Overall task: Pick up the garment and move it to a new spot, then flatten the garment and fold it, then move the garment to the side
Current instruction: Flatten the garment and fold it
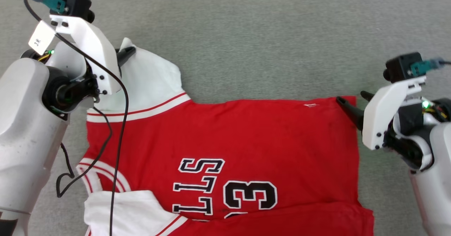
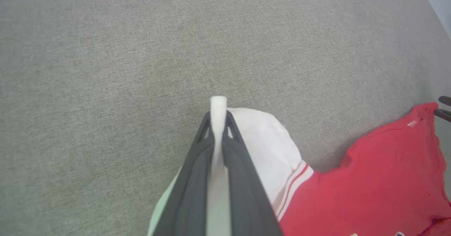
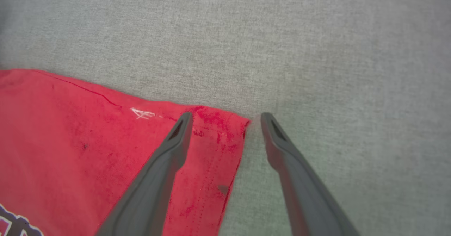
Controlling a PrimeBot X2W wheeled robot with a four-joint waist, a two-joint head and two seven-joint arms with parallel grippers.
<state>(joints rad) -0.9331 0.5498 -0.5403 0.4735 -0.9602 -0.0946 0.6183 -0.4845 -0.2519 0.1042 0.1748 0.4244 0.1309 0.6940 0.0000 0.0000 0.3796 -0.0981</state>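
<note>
The garment [image 1: 246, 134], a red jersey with white sleeves and black "BULLS 23" lettering, lies spread on the grey fabric surface, its near part folded over. At the far left, my left gripper [image 1: 127, 53] is shut on the edge of a white sleeve [image 1: 151, 77]; in the left wrist view its gripper [image 2: 218, 118] pinches a strip of white cloth that sticks out past the tips. My right gripper [image 1: 350, 101] stands open at the garment's far right corner. In the right wrist view that gripper [image 3: 225, 118] straddles the red hem corner [image 3: 229, 130], one finger over cloth, one over bare surface.
The grey fabric surface [image 1: 267, 35] stretches beyond the garment toward the far side and to the right of it. A black cable [image 1: 119, 130] hangs from my left wrist over the garment's left part.
</note>
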